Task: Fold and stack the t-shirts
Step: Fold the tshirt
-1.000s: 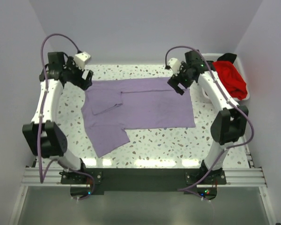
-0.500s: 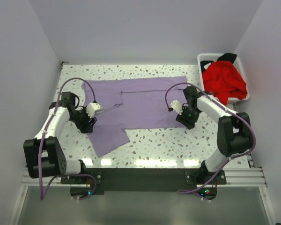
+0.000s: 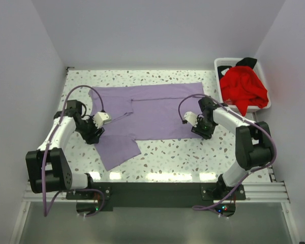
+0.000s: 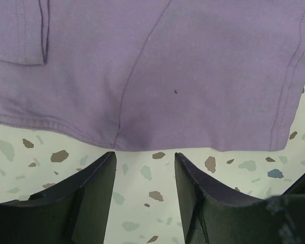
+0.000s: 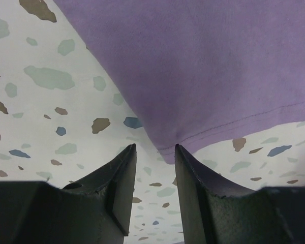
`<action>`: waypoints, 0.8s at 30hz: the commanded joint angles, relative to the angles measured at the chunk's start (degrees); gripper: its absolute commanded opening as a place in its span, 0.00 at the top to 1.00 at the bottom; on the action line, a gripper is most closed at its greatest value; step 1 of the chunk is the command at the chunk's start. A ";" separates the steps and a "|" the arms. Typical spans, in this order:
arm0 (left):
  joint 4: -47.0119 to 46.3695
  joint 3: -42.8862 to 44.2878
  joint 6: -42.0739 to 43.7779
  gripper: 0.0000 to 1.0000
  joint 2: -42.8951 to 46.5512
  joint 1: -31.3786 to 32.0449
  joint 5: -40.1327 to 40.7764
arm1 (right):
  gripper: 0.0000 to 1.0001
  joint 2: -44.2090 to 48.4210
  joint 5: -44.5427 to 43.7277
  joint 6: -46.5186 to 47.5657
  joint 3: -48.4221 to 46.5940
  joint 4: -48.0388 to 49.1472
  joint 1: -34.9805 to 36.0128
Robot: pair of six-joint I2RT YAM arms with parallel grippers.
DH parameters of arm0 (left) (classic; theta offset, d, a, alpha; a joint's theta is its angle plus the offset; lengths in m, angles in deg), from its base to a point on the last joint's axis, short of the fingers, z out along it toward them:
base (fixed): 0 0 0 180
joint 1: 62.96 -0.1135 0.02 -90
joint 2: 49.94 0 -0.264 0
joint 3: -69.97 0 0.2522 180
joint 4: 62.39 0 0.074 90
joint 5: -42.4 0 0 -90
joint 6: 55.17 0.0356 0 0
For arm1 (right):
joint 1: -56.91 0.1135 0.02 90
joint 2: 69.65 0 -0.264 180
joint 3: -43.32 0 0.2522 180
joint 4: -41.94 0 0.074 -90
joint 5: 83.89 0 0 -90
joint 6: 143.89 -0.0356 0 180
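Top external: lavender t-shirt [image 3: 157,109] on table [image 3: 193,152]

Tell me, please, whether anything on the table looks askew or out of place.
The lavender t-shirt lies askew: one sleeve is folded over onto its body, and its near-left part juts out at an angle across the table. The red t-shirt is heaped in the white basket, spilling over its rim.

Plain pale walls [image 3: 157,30], white speckled terrazzo table [image 3: 178,152], bright even light
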 commanded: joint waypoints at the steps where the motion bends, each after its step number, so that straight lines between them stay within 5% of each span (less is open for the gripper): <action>1: -2.52 0.35 0.36 0.46 -0.75 -0.25 -0.25 | 0.60 0.33 -1.25 1.83 1.24 2.85 0.28; 13: -6.04 -3.17 4.04 0.46 -0.84 -0.25 2.21 | 0.74 -2.14 -3.18 3.76 4.58 8.21 0.28; 17: -6.39 -4.04 6.68 0.49 1.09 -0.16 1.51 | 1.00 -2.40 -3.71 3.85 4.50 8.30 0.28; 24: -7.27 -5.71 9.67 0.53 2.06 1.51 2.74 | 1.00 -2.66 -2.84 1.66 1.51 6.37 0.37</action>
